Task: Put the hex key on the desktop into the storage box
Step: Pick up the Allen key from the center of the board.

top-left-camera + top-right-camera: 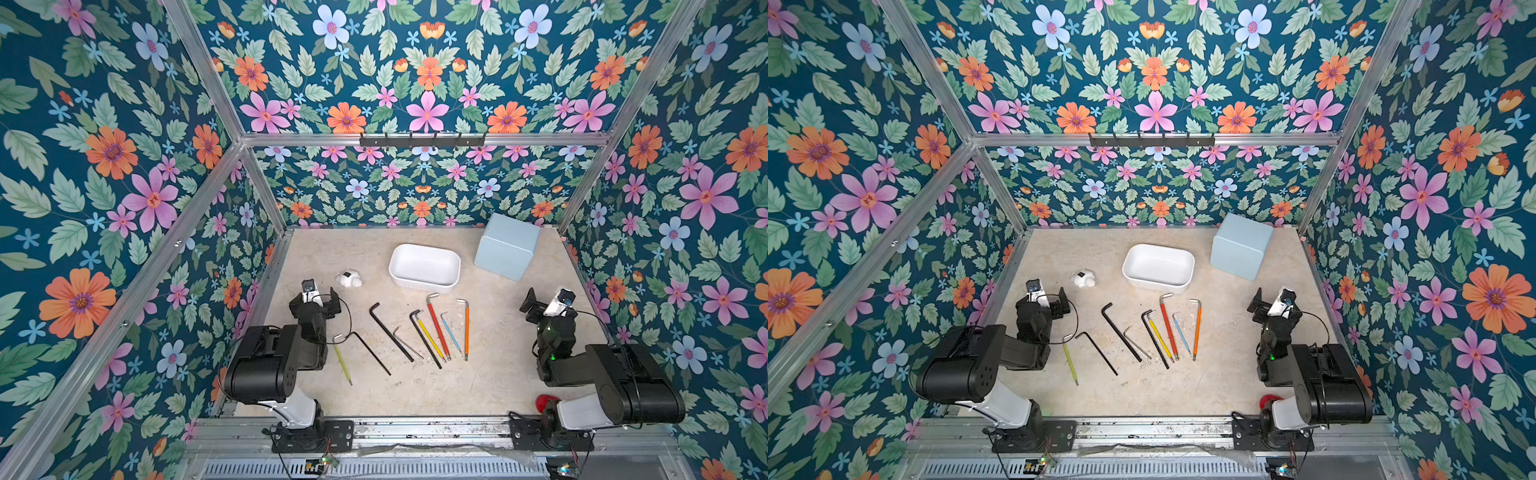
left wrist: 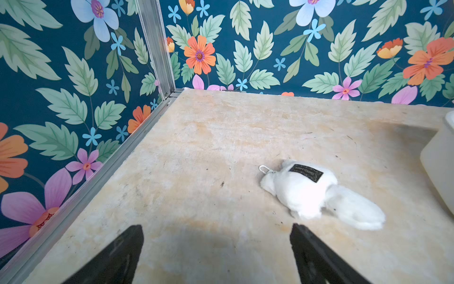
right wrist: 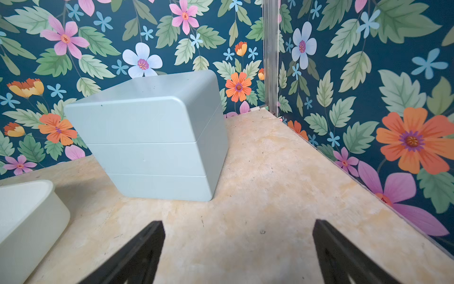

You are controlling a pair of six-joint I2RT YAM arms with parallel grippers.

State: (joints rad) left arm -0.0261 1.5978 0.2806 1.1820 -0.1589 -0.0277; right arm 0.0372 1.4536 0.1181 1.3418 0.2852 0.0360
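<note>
Several hex keys lie in a loose row on the beige desktop (image 1: pixel 498 374) in both top views, among them a long black one (image 1: pixel 390 332), a red one (image 1: pixel 437 326), an orange one (image 1: pixel 466 328) and a yellow-green one (image 1: pixel 343 361). Behind them stands the white storage box (image 1: pixel 424 284) (image 1: pixel 1156 284), with nothing in it. My left gripper (image 1: pixel 322 299) (image 2: pixel 217 226) hovers open left of the keys, holding nothing. Right of the keys my right gripper (image 1: pixel 544 303) (image 3: pixel 238 222) is also open, over bare table. No key shows in either wrist view.
A pale blue cube-shaped box (image 1: pixel 507 245) (image 3: pixel 157 137) stands at the back right. A small white plush toy (image 1: pixel 349 279) (image 2: pixel 314 191) lies left of the storage box (image 2: pixel 439 167) (image 3: pixel 32 221). Aluminium rails and flowered walls close in the table.
</note>
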